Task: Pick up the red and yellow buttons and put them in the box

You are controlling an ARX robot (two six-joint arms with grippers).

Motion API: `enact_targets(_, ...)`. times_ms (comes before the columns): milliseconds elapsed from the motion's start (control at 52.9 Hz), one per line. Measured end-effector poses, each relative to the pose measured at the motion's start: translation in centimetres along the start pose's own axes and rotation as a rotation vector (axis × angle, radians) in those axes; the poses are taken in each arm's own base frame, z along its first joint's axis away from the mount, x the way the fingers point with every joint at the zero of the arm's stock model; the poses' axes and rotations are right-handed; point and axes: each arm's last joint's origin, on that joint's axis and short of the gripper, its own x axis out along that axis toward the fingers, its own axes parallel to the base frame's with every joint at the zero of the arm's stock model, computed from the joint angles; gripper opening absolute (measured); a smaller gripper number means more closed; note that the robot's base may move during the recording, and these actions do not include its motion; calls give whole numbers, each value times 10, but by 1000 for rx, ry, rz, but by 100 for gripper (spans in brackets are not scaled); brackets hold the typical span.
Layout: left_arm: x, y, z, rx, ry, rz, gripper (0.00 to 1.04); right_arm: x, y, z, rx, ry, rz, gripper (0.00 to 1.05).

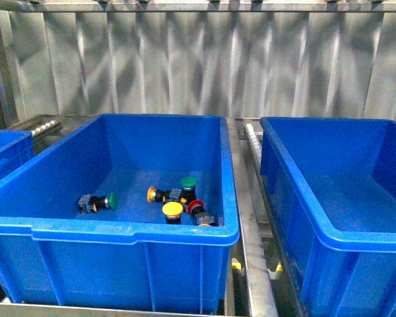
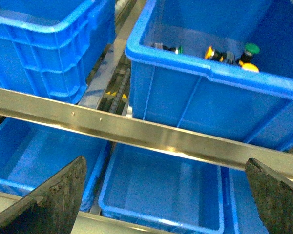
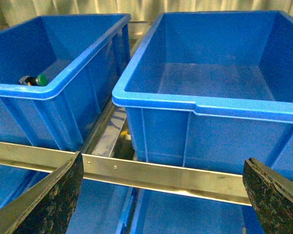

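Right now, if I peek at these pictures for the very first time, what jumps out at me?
Big bright blue bins fill the front view: the middle bin and the right bin. On the middle bin's floor, near its front right corner, huddle a yellow button, a red button and a green button, with a lone green button lying further left.

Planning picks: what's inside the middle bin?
An upright yellow button, a lying yellow button, a red button, two green buttons. The near wall hides the floor's front strip.
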Motion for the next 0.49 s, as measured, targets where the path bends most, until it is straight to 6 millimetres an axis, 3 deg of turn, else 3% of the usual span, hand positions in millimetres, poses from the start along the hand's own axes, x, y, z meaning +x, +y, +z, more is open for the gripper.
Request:
enact_targets(170,36,-10,65,-69,-21,4,97,0,0,0,0,0,0,98)
enact_targets(265,70,-32,99,-60,3,-65,97,0,0,0,0,0,0,98)
enact_targets(492,155,-89,132,3,197,-69,97,0,0,0,0,0,0,98)
